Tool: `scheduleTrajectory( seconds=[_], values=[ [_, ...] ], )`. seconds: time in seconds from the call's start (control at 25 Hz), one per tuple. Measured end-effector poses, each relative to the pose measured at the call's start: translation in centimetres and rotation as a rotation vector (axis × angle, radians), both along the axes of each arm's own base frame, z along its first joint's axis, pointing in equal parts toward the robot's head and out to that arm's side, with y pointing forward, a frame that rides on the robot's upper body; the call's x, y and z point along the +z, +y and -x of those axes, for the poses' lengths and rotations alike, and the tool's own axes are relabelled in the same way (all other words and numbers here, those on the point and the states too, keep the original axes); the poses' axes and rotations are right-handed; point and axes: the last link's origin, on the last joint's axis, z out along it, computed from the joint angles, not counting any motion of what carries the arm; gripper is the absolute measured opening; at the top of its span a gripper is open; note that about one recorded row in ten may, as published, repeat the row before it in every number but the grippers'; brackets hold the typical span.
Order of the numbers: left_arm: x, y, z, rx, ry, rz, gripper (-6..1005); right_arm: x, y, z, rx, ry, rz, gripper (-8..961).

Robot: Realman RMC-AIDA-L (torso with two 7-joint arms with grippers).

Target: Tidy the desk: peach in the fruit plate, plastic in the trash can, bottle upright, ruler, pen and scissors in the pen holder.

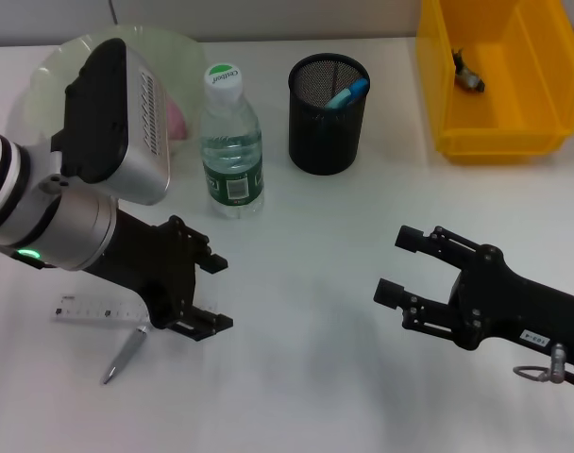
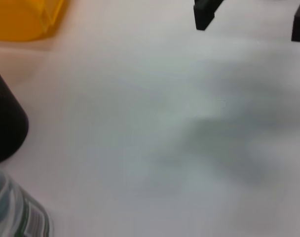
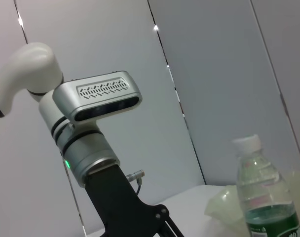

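- The left gripper (image 1: 210, 293) hung low over the white desk (image 1: 306, 377), jaws spread wide and empty, just beside the clear plastic ruler (image 1: 96, 310) and the silver pen (image 1: 125, 354) lying flat at the desk's left front.
- The right gripper (image 1: 404, 268) hovered over bare desk at the right front, fingers also well apart and holding nothing.
- The clear water bottle with the white cap and green label (image 1: 231, 143) already stood upright, between the pale green fruit plate (image 1: 51, 71) and the black mesh pen holder (image 1: 329, 114), which held a blue-tipped item.
- Something pink showed in the plate behind the left arm, probably the peach; I could not tell for sure.
- The yellow bin (image 1: 499, 80), seemingly the trash can, held a small crumpled scrap. No scissors were clearly visible.
- Risks, as I judged them: both ruler and pen lay flush on the surface, so closing fingers could skid them aside or pinch only an edge and drop them in transit.
- Carrying either to the holder, the left arm would pass close to the bottle and could topple it.
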Motion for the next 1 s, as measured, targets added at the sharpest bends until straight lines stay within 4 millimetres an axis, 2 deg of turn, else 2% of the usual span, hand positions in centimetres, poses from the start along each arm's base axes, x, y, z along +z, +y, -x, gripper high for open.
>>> scheduleTrajectory(
  seconds=[1.0],
  values=[
    [-1.9, -0.1, 1.7, -0.019, 0.104, -0.003, 660, -0.3, 0.5, 0.3, 0.002, -0.004, 0.004, 807]
  ],
)
